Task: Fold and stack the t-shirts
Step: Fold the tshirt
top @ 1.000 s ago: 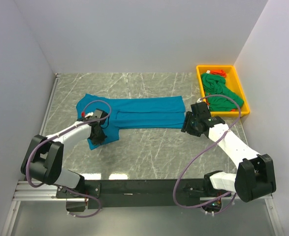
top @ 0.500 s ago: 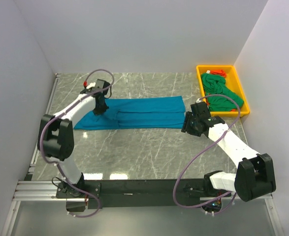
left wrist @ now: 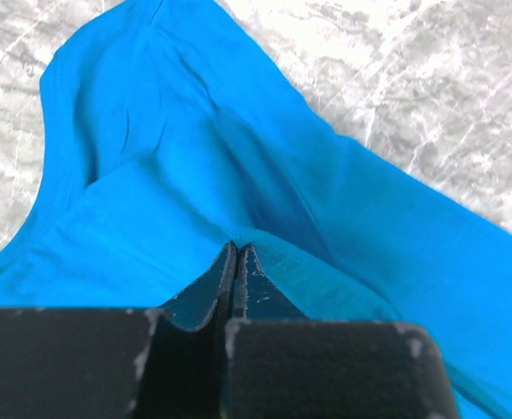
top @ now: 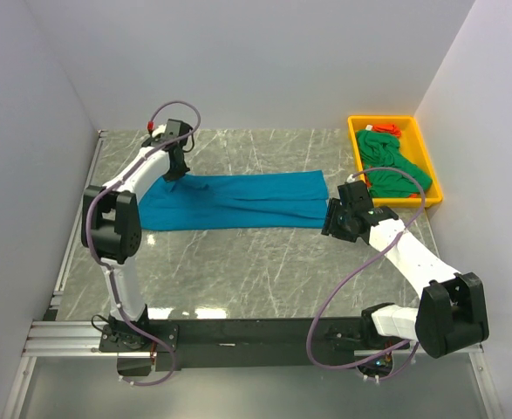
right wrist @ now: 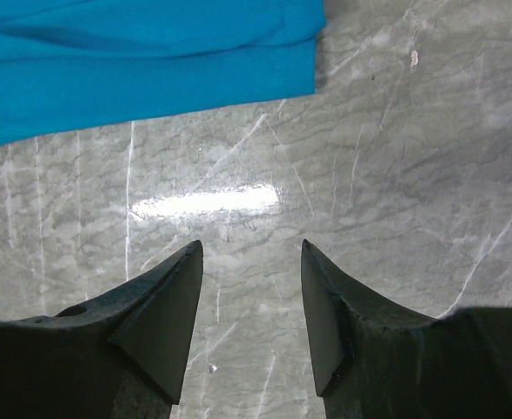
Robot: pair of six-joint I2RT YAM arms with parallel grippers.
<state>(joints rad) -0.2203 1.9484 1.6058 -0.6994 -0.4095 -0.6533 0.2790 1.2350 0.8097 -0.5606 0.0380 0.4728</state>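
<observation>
1. We are looking down at the grey marble table [top: 264, 271], which is filling the middle of the top view.
2. We are seeing the teal-blue t-shirt [top: 238, 199] lying across the centre as a long folded band.
3. The yellow bin [top: 380, 119] is sitting at upper right, holding the green t-shirt [top: 395, 170] and, at its far end, the red-orange piece [top: 390, 130].
4. The left gripper [left wrist: 236, 253] is pinching teal cloth between closed jaws at the band's upper left corner.
5. The right gripper [right wrist: 251, 249] is hovering, jaws parted and holding nothing, over bare marble just beside the band's right end.

You have one teal-blue t-shirt [top: 238, 199], one green t-shirt [top: 395, 170], one red-orange piece [top: 391, 130] and one yellow bin [top: 353, 133].
</observation>
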